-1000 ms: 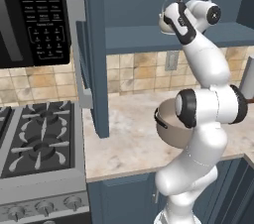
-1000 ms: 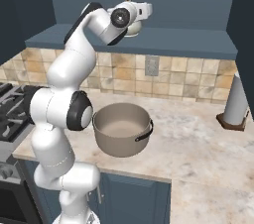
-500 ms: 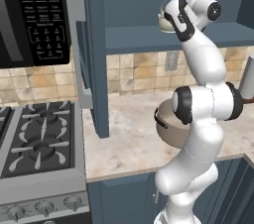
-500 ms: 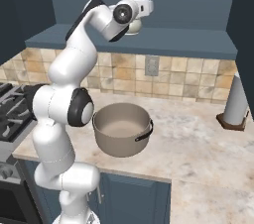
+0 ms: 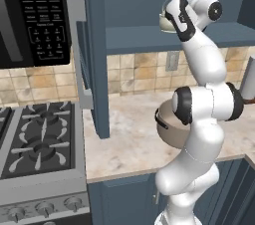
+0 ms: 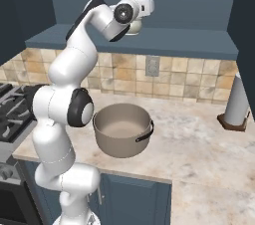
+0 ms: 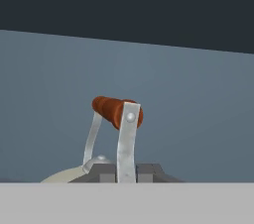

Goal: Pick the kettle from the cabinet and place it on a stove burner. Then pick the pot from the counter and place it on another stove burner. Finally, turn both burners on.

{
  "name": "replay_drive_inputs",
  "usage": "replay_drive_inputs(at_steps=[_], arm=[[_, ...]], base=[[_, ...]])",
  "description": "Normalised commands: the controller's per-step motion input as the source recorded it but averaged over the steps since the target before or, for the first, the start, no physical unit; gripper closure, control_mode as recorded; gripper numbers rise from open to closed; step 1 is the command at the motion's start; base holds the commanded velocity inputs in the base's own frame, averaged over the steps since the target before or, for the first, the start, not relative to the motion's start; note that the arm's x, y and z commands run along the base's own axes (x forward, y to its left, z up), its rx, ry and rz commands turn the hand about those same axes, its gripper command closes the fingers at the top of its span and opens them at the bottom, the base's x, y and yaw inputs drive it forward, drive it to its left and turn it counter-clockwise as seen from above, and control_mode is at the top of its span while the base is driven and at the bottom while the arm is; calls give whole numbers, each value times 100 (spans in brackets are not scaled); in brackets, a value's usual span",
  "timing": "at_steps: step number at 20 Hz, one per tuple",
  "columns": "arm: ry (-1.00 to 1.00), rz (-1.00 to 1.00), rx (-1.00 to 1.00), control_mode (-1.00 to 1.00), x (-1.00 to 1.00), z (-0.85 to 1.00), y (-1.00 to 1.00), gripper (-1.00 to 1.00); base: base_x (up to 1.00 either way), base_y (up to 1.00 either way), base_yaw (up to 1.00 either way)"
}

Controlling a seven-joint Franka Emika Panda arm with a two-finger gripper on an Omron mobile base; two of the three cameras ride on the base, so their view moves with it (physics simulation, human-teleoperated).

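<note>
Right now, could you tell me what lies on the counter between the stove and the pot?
Only the open cabinet door hangs over that stretch in the left base view; the counter between stove and pot is bare.

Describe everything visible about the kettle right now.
The kettle is small, cream-white and rounded, standing upright on the shelf of the open cabinet. A thin silvery wire handle arches over it, topped by a reddish-brown wooden bar. In the hand view the hand is shut on one handle upright, just above the pale body. The arm hides much of the body in both base views.
</note>
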Motion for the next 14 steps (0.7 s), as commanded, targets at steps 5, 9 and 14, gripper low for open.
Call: replay_drive_inputs(at_steps=[5,9,14], arm=[[-1,0,0,-100,-1,0,0,100],[-1,-1,0,-100,-4,0,0,100],[-1,-2,0,-100,-22,0,0,100]], base=[[0,0,0],[0,0,0],[0,0,0]])
